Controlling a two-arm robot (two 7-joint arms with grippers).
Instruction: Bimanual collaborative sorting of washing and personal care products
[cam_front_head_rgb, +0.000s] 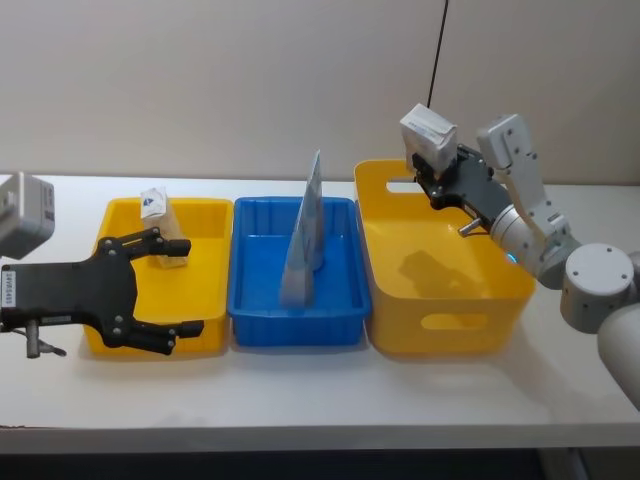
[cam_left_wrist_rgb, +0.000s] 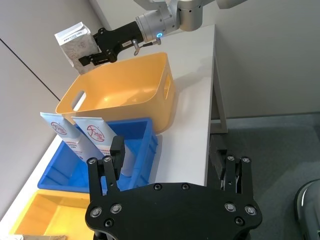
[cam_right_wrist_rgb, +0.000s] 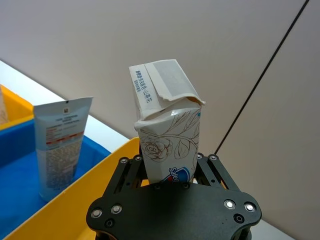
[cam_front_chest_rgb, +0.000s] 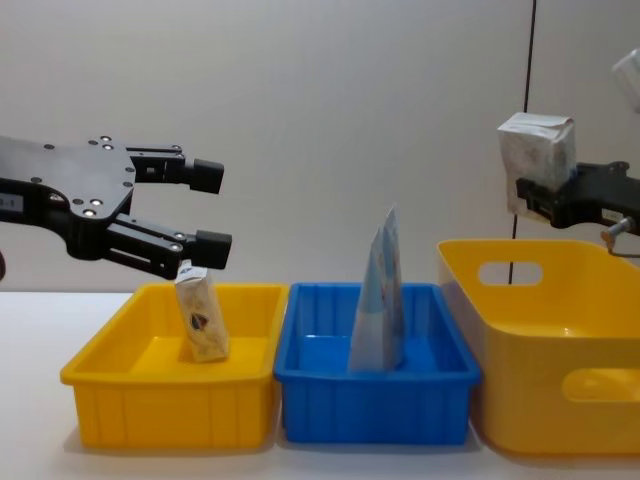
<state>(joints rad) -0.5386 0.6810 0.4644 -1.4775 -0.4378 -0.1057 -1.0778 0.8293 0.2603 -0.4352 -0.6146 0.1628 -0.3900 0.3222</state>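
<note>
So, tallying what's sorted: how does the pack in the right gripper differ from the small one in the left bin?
The white soft pack is held by the right gripper above the large yellow bin's far rim; the small tan pack leans inside the shallow yellow bin, below the open left gripper. The white pack is bigger, with floral print; the tan pack bears a colourful logo. Both stand on end.

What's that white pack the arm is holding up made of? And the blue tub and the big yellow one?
The white pack in the right gripper looks like thin soft film, maybe coated paper: its folded top is crumpled, with a printed rose. The blue bin and the big yellow bin look like rigid moulded plastic: smooth, slightly shiny, rounded rims.
</note>
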